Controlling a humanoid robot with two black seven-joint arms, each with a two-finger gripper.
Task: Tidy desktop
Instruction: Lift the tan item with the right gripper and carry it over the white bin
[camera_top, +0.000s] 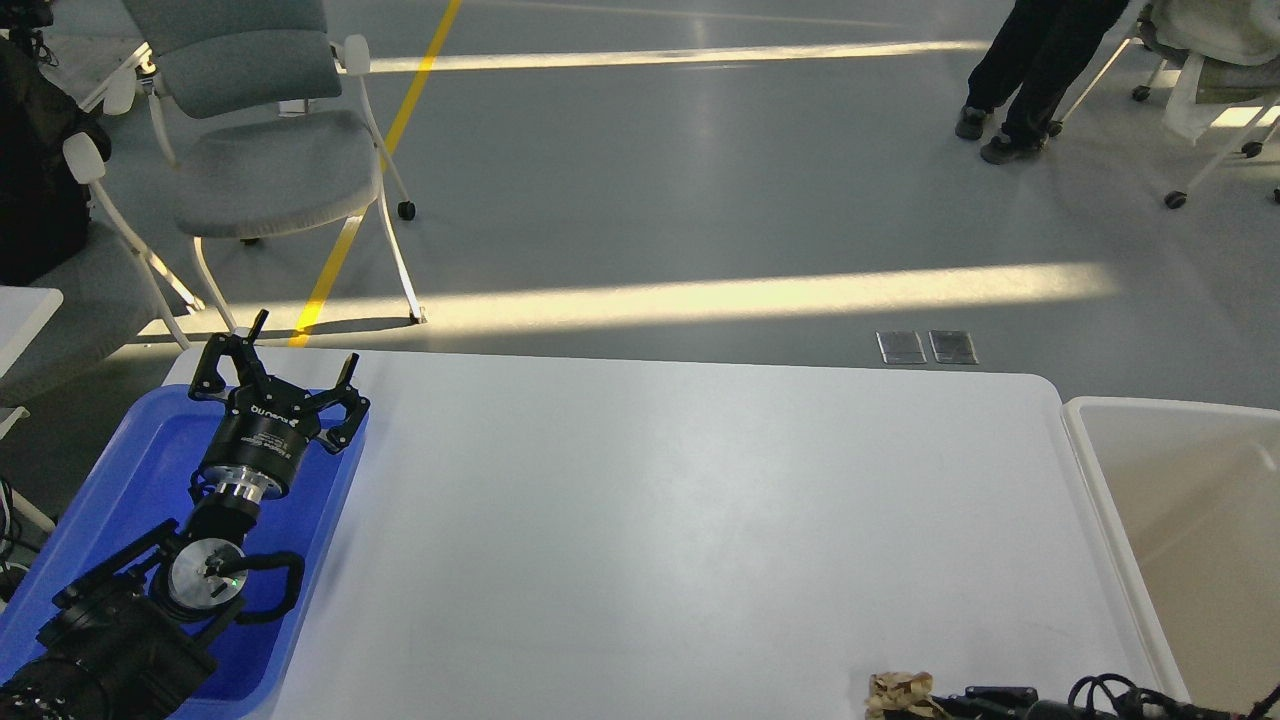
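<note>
The white desktop (680, 520) fills the middle of the head view. My left gripper (298, 350) is open and empty, over the far end of the blue tray (140, 470) at the table's left edge. A small crumpled tan and brown scrap (900, 692) is held in my right gripper above the desktop's near edge, bottom right. My right gripper (975, 697) shows only as dark parts and cables at the bottom edge, right against the scrap. I cannot tell its fingers apart.
An off-white rectangular bin (1180, 500) stands against the table's right end. Grey chairs (260, 160) stand on the floor beyond the far left corner. A person's legs (1020, 90) are at the far right, well away from the table.
</note>
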